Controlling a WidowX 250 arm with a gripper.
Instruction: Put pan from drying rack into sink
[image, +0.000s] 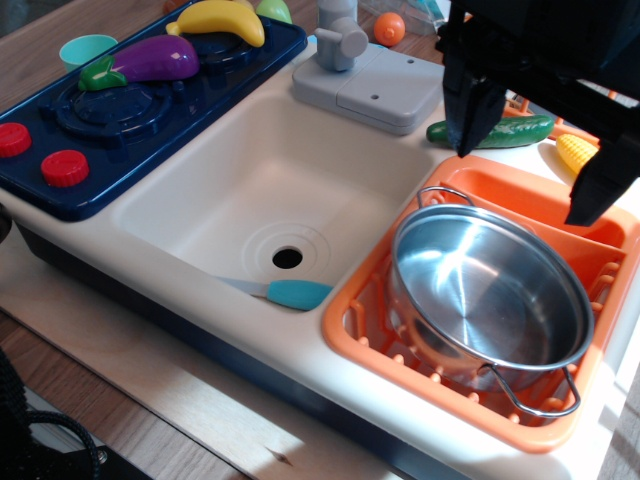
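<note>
**Pan waits in the rack**

We see the pan (488, 290) tilted in the drying rack (370, 330), our gripper (530, 150) spread above it, empty. We judge it light, stiff and slippery; the rim or a wire handle (540, 400) suits best. The sink (230, 190) alongside holds only a turquoise-handled utensil (285, 292).

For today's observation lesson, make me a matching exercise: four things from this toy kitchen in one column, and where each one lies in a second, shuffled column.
Things:
1. pan
2. knife
3. eggplant
4. cucumber

Places:
A. on the blue stove
B. inside the sink, beside the drain hole
C. in the orange drying rack
D. on the counter behind the drying rack

Pairs: 1-C, 2-B, 3-A, 4-D
</note>
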